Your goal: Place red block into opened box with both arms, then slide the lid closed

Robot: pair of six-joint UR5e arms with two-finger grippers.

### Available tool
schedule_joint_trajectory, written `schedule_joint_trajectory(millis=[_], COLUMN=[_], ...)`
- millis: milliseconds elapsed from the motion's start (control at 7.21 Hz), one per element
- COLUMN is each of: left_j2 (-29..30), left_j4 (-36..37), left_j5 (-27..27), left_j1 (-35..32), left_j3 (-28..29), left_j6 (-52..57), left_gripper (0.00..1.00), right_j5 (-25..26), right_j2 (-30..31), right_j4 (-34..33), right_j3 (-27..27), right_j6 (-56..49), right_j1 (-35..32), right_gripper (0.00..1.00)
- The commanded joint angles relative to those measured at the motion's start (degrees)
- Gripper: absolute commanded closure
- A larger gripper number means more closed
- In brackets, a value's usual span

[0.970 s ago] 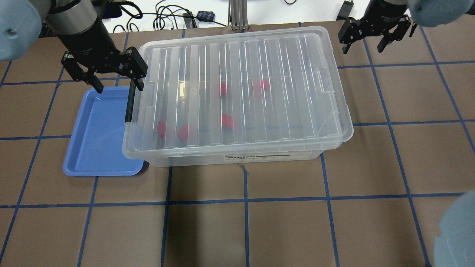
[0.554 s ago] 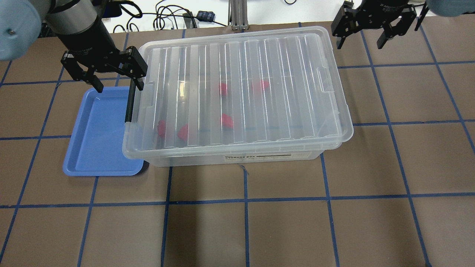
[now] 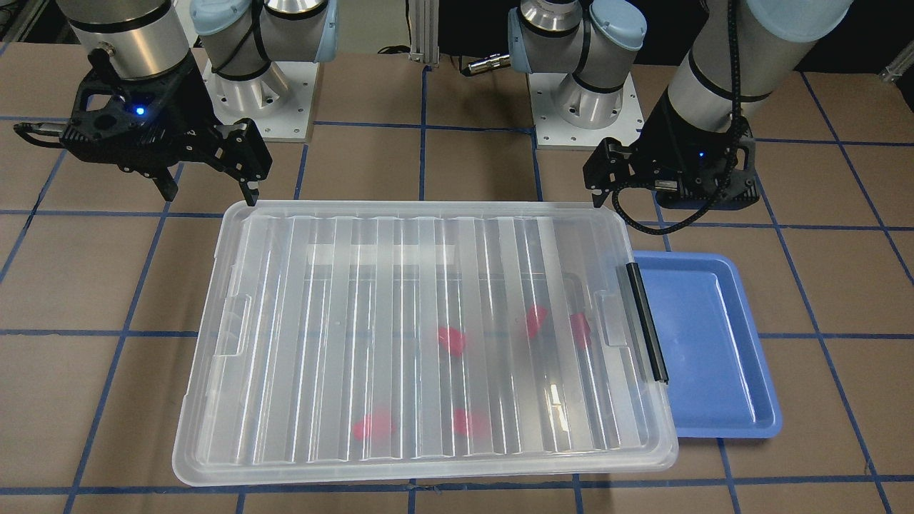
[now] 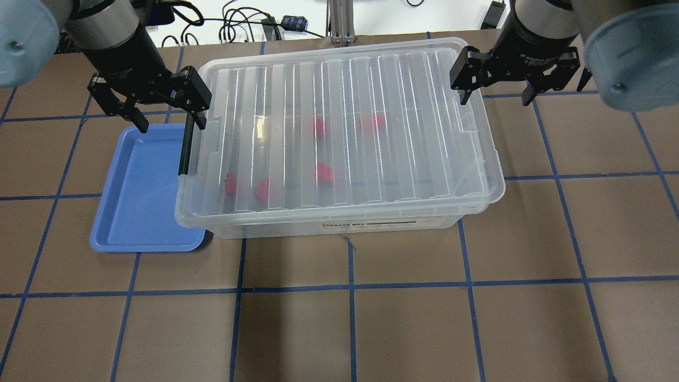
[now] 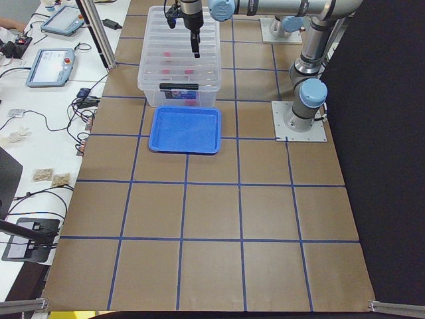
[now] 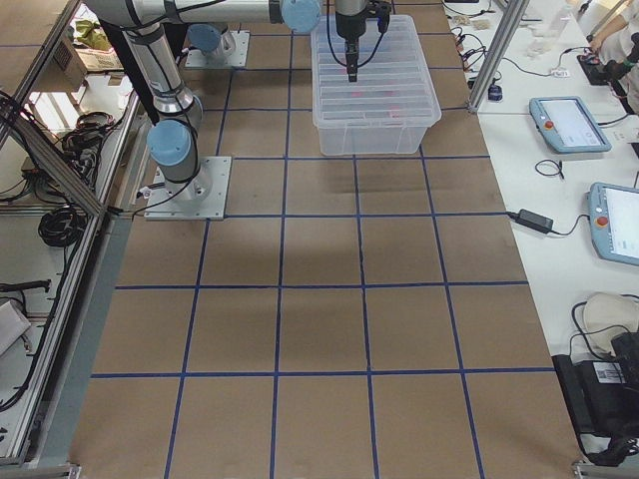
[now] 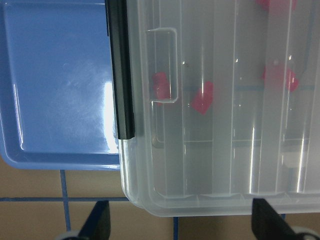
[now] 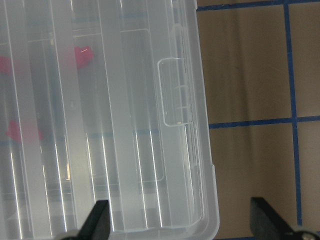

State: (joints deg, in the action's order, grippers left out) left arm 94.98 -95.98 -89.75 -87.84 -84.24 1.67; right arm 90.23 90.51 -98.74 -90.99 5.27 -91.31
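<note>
The clear box (image 4: 339, 229) stands mid-table with the ribbed lid (image 4: 345, 106) lying flat over it. Through the lid I see several red blocks (image 4: 324, 173), also showing in the front view (image 3: 451, 340). A black strip (image 4: 184, 151) edges the box's left short side. My left gripper (image 4: 171, 125) is open at the far-left corner, one finger over the blue tray, the other over the lid's edge (image 7: 150, 200). My right gripper (image 4: 496, 100) is open, straddling the lid's far-right edge (image 8: 200, 150). Neither holds anything.
A blue tray (image 4: 132, 212) lies against the box's left side, with nothing in it. Cables and small devices (image 4: 249, 26) and a metal post (image 4: 339, 21) sit beyond the table's far edge. The arm bases (image 3: 257, 93) are bolted on the near side of the box.
My right gripper has come forward and left from the back right to the lid's right end. The left gripper, the box, the lid and the blocks have not moved.
</note>
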Motion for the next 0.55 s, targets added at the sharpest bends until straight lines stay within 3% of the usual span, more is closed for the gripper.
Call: schedule_joint_trajectory(millis=[0,416], left_j2=[-0.05,-0.14], left_j4=[0.18,0.18], left_j5=[0.19,0.28], left_j1=[0.03,0.03], left_j3=[0.05,0.13], left_j6=[0.00,0.00], left_gripper=[0.00,0.00], right_j5=[2.31,1.44], right_j2=[0.10,0.01], right_j4=[0.21,0.21], right_j3=[0.37,0.28], right_j6=[-0.08,0.00], right_j1=[-0.10,-0.10], right_gripper=[0.00,0.00])
